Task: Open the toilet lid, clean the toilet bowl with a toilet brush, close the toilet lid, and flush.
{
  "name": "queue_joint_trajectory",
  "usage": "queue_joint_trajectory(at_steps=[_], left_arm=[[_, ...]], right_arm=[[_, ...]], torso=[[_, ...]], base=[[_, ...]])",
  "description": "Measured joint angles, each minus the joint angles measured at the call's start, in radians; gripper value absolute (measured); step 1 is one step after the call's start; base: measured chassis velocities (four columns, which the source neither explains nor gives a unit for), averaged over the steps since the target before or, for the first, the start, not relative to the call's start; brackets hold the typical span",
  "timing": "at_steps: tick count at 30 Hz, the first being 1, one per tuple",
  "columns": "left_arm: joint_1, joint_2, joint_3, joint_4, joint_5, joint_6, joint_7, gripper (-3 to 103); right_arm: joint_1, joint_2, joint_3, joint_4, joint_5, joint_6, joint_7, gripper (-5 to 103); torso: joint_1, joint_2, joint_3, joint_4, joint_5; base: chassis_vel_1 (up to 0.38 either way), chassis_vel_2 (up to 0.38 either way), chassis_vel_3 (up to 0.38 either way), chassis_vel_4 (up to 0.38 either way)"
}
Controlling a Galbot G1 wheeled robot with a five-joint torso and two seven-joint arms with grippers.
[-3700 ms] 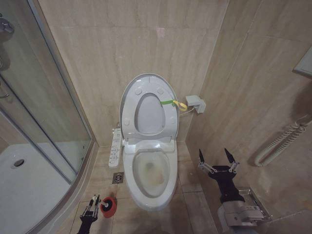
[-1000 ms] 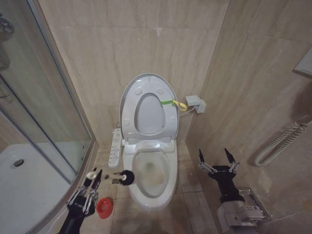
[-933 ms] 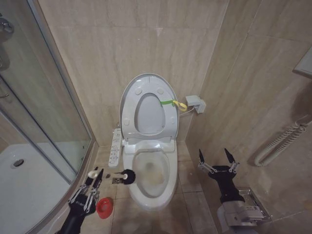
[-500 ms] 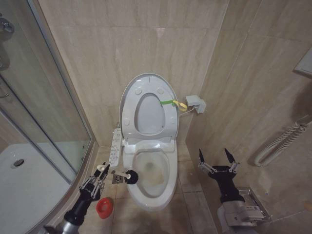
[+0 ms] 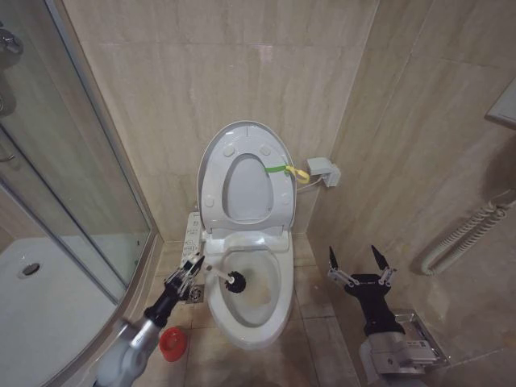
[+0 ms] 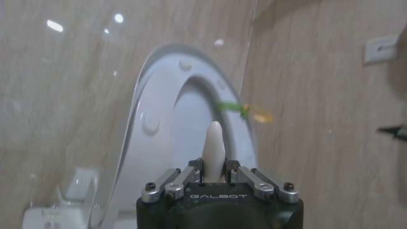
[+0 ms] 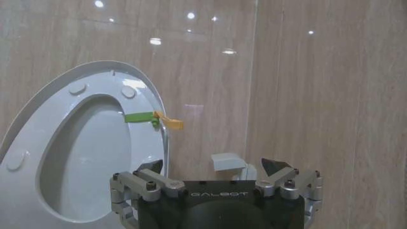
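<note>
Thin white-handled toilet brush [image 5: 220,276] with dark bristle head sits over the stained white ceramic toilet bowl [image 5: 274,310] rim, clamped in left gripper [image 5: 190,272]. White plastic toilet lid [image 5: 214,173] up behind bowl. Step: bringing brush over bowl; next, dip bristles in. Right gripper [image 5: 360,262] idle, spread wide, beside bowl.

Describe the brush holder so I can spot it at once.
Start at the toilet and look to the floor on its left, toward the shower glass. The holder is a small round cup beside the left arm, the only red thing on the beige tiles.
</note>
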Motion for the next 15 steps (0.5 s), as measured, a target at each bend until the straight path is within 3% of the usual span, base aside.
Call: queue_joint_trajectory(at_steps=[6,15], left_arm=[[-0.222,-0.013,0.124,0.243,0.022,-0.028,0.003,21],[-0.361,-0.061,0.242,0.455,0.085,-0.066,0.027,21]], right_arm=[[0.000,0.000,0.000,0.000,0.000,0.000,0.000,100],[0.000,0.000,0.000,0.000,0.000,0.000,0.000,100]], torso=[[0.000,0.000,0.000,-0.0004,0.0003],[0.000,0.000,0.000,-0.0001,0.0004]], base=[[0.000,0.000,0.000,0.000],[0.000,0.000,0.000,0.000]])
